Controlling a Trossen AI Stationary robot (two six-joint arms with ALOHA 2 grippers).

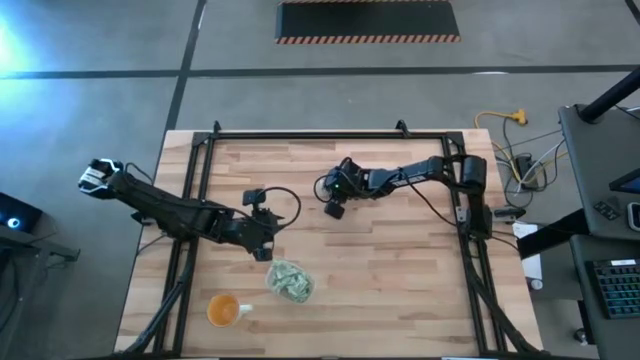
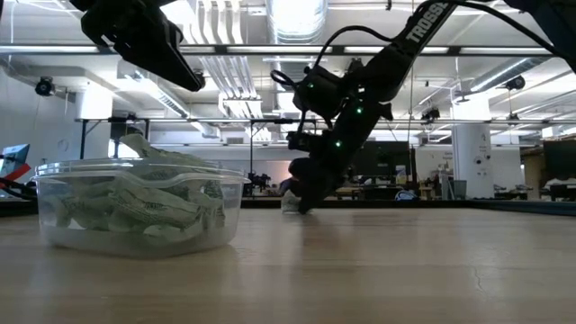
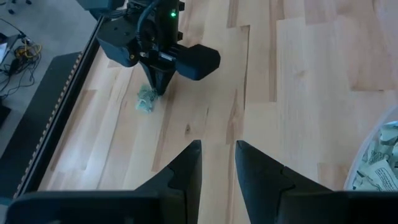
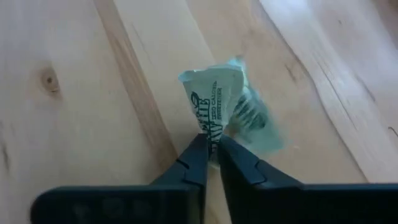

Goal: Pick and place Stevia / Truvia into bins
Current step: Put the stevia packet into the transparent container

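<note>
A clear bin [image 1: 290, 280] [image 2: 139, 207] near the table's front holds many pale green and white Stevia / Truvia packets. My left gripper [image 1: 268, 250] [image 3: 217, 168] hangs just beyond the bin's far left side, open with nothing between its fingers. Near the table's middle my right gripper [image 1: 326, 192] [image 4: 211, 149] points down at the wood, shut on one crumpled packet [image 4: 214, 106] [image 3: 146, 99]. A second green packet [image 4: 256, 119] lies on the wood right behind it. My right gripper pinches the packet's near end [image 4: 210, 132] between its two fingertips, only at their free ends. The fingers slant down from the table's right side. The paper buckles up into a fold ahead of the tips. Whether it is clear of the table does not show.
An orange cup [image 1: 225, 310] with a handle stands near the front edge, left of the bin. Black frame rails [image 1: 195, 200] run along the table's left, far and right sides. Bare wood [image 1: 400, 280] spreads across the right half.
</note>
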